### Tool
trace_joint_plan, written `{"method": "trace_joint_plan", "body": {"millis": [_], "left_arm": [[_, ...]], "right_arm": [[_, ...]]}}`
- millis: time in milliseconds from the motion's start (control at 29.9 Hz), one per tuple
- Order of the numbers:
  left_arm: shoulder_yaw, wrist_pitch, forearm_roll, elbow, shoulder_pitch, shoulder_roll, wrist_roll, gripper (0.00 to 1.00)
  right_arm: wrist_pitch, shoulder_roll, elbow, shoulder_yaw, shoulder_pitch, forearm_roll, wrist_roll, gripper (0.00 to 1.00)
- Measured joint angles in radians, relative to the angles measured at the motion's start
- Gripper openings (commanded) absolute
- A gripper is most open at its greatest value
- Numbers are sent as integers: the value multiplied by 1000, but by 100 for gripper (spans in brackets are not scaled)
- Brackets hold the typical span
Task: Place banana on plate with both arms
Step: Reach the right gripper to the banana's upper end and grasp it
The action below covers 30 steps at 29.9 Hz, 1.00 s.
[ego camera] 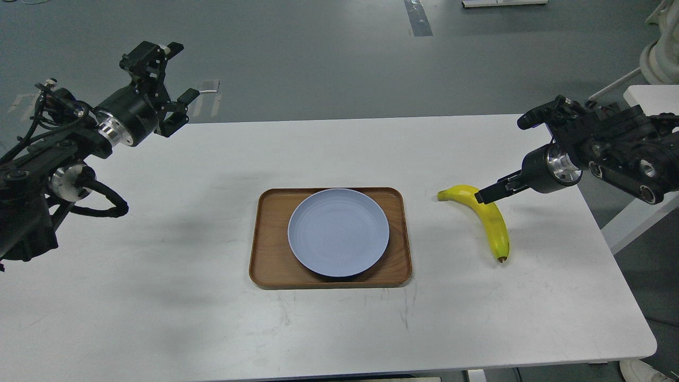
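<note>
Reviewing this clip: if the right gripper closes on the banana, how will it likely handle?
The banana lies flat on the table on its curved side, so it probably won't roll, though a push could pivot it. Its smooth skin may slip between the right gripper fingers. Probably stiff enough to lift whole, but a hard squeeze could bruise it.

- Legible text, labels, brands, numbers, signs: none can be read on any surface; markings on arms too small to tell
</note>
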Motion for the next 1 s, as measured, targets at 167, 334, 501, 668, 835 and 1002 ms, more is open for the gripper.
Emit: {"method": "trace_joint_plan", "body": {"millis": [167, 334, 501, 668, 835, 1002], "left_arm": [[0, 0, 1, 0, 0, 1, 0, 98], [0, 0, 1, 0, 0, 2, 0, 98], [1, 0, 1, 0, 2, 16, 0, 98], [1, 0, 2, -1, 2, 27, 0, 98], [0, 0, 2, -1, 2, 34, 0, 98], [0, 0, 1, -2, 1, 35, 0, 98]], "right_arm": [[0, 46, -45, -19, -23, 0, 0, 98], [0, 66, -75, -24, -53, 0, 0, 94], [0, 77, -77, -24, -70, 0, 0, 90], [0, 91, -79, -24, -76, 1, 0, 72], [0, 103, -87, -24, -83, 1, 0, 8], [0, 103, -83, -43, -75, 2, 0, 0]]}}
